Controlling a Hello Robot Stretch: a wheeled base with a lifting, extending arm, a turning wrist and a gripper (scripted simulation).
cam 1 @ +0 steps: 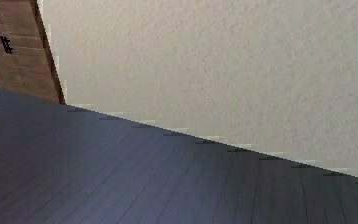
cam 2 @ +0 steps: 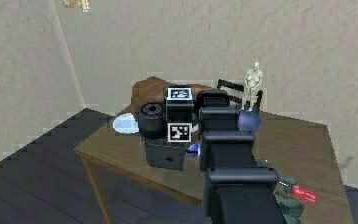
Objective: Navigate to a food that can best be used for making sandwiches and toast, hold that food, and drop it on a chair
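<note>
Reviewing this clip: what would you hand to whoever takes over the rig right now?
Gripper: out over the wooden table. I cannot tell whether it holds anything, since things lie at and behind it.
Job's things: a brown rounded lump, possibly the bread, lies on the table just beyond the gripper, with a pale blue dish beside it.
Done: the robot stands at the table with its arm extended toward the lump.
Left: secure the food and lift it clear, then find a chair and drop it there. Ahead are a wall and a wooden door.
</note>
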